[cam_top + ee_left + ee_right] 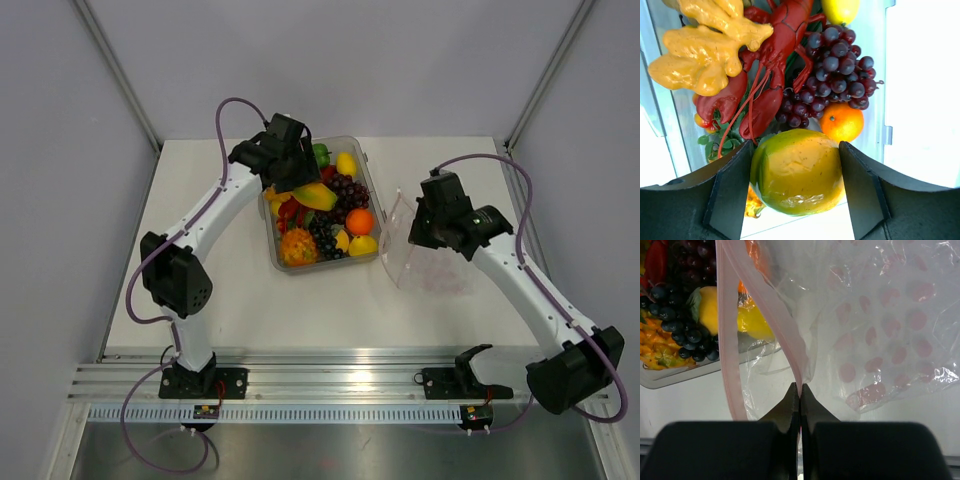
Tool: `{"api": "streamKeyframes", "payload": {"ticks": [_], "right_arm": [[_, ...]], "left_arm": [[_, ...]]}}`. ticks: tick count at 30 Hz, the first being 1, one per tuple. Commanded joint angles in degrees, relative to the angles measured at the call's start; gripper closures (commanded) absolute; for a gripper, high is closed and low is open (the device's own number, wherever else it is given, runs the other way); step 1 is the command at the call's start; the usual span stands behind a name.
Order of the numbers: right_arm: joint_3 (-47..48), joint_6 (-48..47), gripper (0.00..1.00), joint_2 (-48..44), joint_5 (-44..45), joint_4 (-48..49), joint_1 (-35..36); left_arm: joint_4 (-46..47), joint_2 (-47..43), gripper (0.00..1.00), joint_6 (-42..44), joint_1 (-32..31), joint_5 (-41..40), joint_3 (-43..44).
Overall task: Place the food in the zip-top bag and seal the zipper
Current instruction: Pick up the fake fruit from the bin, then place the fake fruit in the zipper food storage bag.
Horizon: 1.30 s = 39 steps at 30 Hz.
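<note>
A yellow-green mango (797,172) sits between the two fingers of my left gripper (795,150), and both pads press on its sides. In the top view this gripper (305,185) hangs over the clear tray (372,175) with the mango (316,195) in it. Below lie more food: purple grapes (835,60), an orange (841,121), a red lobster (775,50) and a lemon (840,7). The zip-top bag (425,255) stands to the right of the tray with its mouth gaping. My right gripper (800,387) is shut on the pink zipper (785,330) and holds that edge up.
The tray is packed with toy food, with an orange (359,221) and a lemon (363,245) on its bag side. The bag (890,330) has pink dots printed on it. Grey walls enclose the table on three sides.
</note>
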Motion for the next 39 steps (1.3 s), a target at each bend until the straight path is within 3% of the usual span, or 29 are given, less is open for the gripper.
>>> {"api": "streamKeyframes", "payload": {"ticks": [1,8,19,39], "right_arm": [[5.3,0.5,1.00,3.8,-0.7,3.1,3.1],[10.1,1.3,1.00,10.3,-1.5,5.0,5.4],[13.8,2.5,1.00,16.5,-4.0,6.7,7.1],[14.1,5.7,1.00,13.3,-5.7,8.7,11.0]], "left_arm": [[0.7,-2.5,0.56,2.5,0.1,-1.0,0.1],[3.2,-5.9,0.63,6.2,-0.6,5.5,-1.1],[3.4,-12.6,0.64,8.2,-6.7,7.8,-2.3],[1.6,-3.3,0.65,7.6,-11.0,4.6,0.4]]}}
